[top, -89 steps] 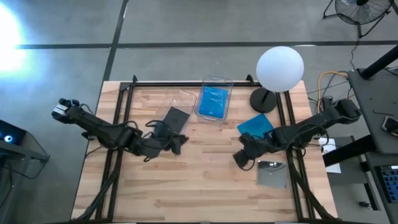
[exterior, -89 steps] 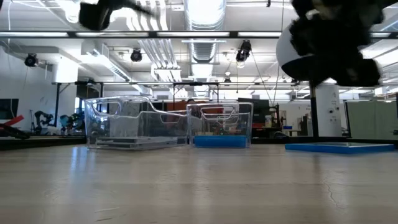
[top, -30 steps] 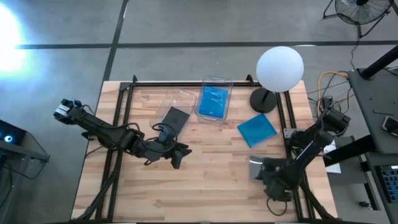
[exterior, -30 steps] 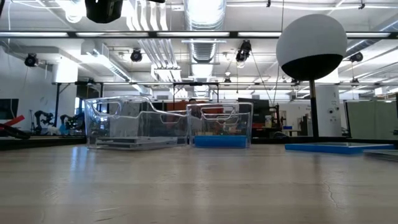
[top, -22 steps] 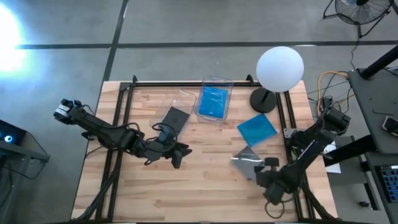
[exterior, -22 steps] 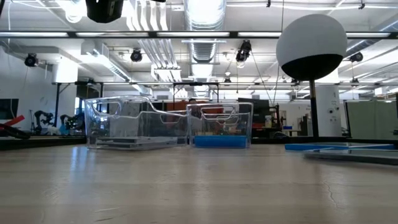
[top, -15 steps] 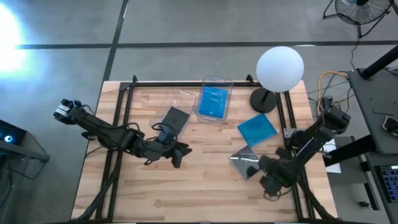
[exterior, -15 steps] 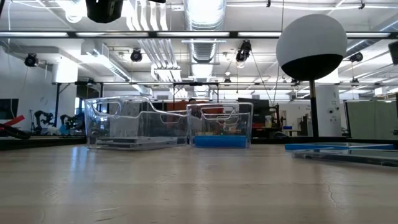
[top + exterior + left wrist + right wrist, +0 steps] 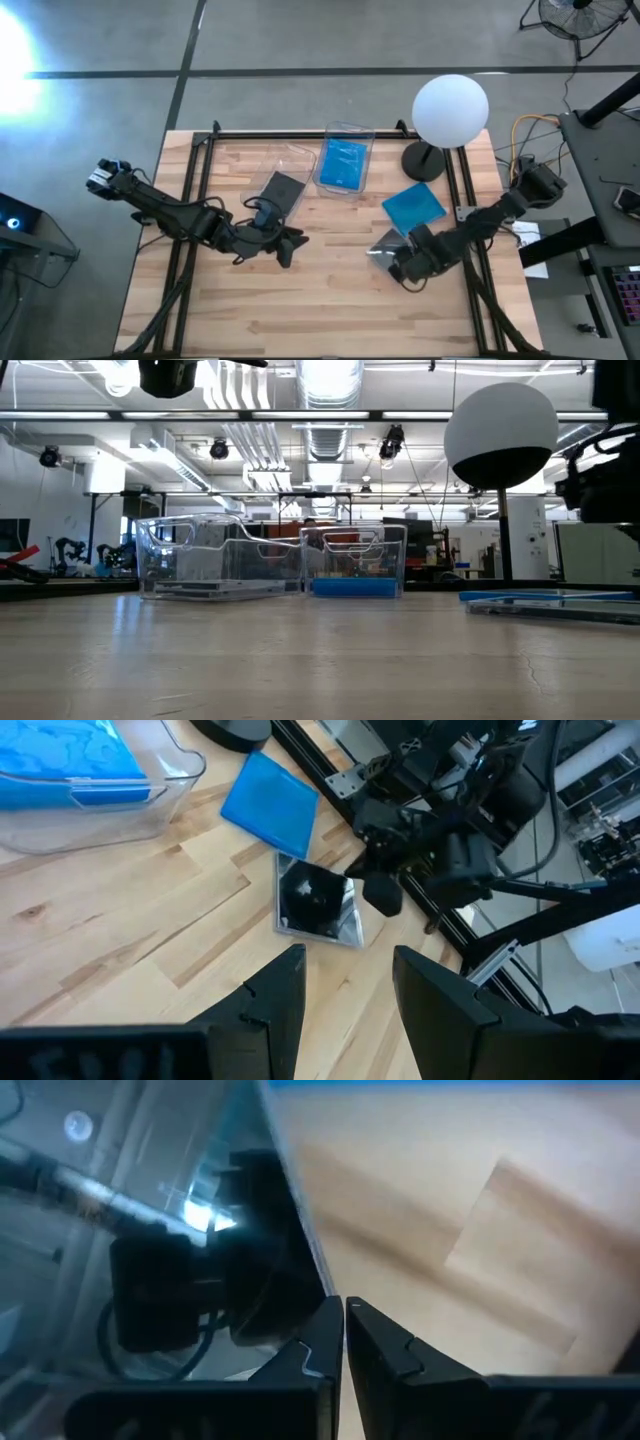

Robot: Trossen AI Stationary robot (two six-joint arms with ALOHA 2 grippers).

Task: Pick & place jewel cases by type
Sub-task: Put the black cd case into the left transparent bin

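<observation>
Wooden slat table (image 9: 330,300) is seen from above w/ both arms over it; open-plan workshop w/ ceiling ducts is visible beyond in low view. R gripper (image 9: 398,268) is positioned right of table centre, directly over a glossy jewel case (image 9: 386,248) (image 9: 318,901) which lies flat on the wood; in R wrist view the fingers (image 9: 305,1355) are seen closed, at the edge of the glossy case (image 9: 160,1230), but whether the case is actually pinched cannot be told. Loose blue jewel case (image 9: 413,208) (image 9: 268,805) is noted lying flat just beside the glossy one, toward the lamp base; corners are touching or overlapping in L wrist view. White globe lamp (image 9: 450,110) is placed at the back right of table. Two clear bins are set side by side at back centre: right bin (image 9: 347,131) is holding a blue case (image 9: 344,164), left bin (image 9: 262,163) a dark grey case (image 9: 284,190). L gripper (image 9: 286,243) is held left of centre, near the left bin, fingers (image 9: 435,1000) spread apart w/ nothing between them. In low view both bins (image 9: 220,560) are seen at far edge, blue case (image 9: 354,587) at bottom of the right one.
</observation>
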